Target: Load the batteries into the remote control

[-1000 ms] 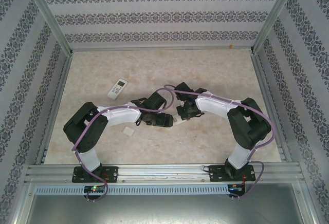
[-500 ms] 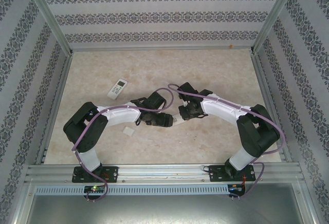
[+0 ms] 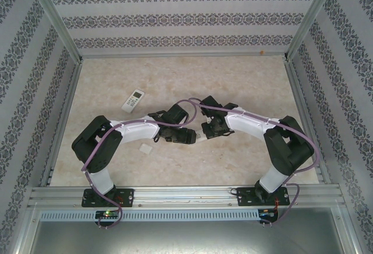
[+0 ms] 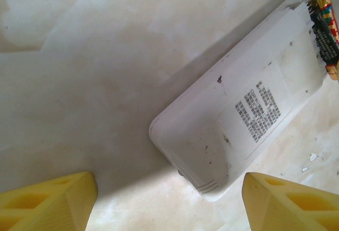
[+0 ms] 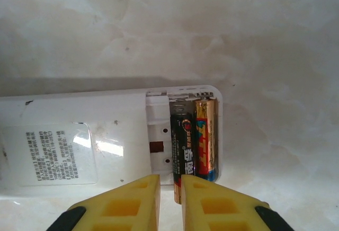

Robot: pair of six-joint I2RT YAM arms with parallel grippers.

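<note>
Black cylindrical battery point(image 5: 182, 146) lies in the open bay of the white plastic remote point(image 5: 79, 146), beside an orange-gold cell point(image 5: 206, 138); your right gripper point(image 5: 170, 188) is slightly open over its end. Likely light, slippery: hold squarely. Left gripper point(image 4: 169, 194) stands open.

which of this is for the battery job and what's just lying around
For the job: open white remote, dark battery, orange-gold battery, small flat white piece, maybe its cover.
Lying about: second remote, orange speck at far edge.

My workspace: a robot lab test cell
I see aluminium framing point(image 3: 53, 16); patterned panels point(image 3: 186, 21); a marble-look tabletop point(image 3: 245, 79); arms bolted to a rail point(image 3: 186, 194)
</note>
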